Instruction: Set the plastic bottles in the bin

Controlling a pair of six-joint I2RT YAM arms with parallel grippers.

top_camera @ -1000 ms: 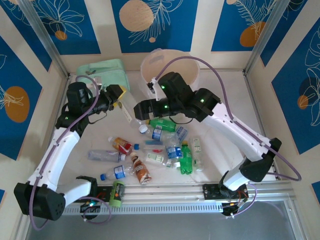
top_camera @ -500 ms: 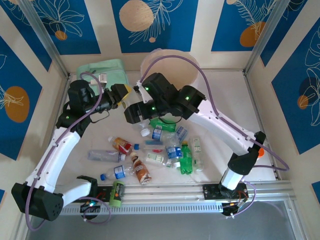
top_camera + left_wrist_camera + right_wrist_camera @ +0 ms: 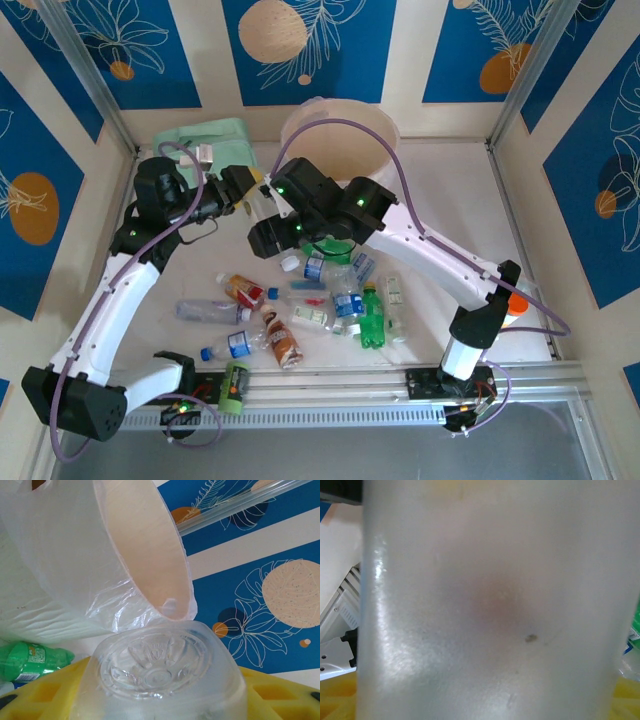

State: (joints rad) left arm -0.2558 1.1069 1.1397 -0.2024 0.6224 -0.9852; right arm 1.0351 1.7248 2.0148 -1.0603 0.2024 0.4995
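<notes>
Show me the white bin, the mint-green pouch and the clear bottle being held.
bin (image 3: 345, 150), top view, inner wall.
mint-green pouch (image 3: 215, 140), top view, its middle.
clear bottle (image 3: 160, 666), left wrist view, its base.

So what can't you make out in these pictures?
- Right wrist view: the clear bottle is a close blur; no label readable.
- Top view: the right end effector has its jaws covered by its own housing.
- Left wrist view: the bin is cut off by the top edge; contents unseen.

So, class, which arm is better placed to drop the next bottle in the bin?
Probably right: it is closing on the clear bottle the left gripper holds close to the bin, base toward its rim.
</notes>
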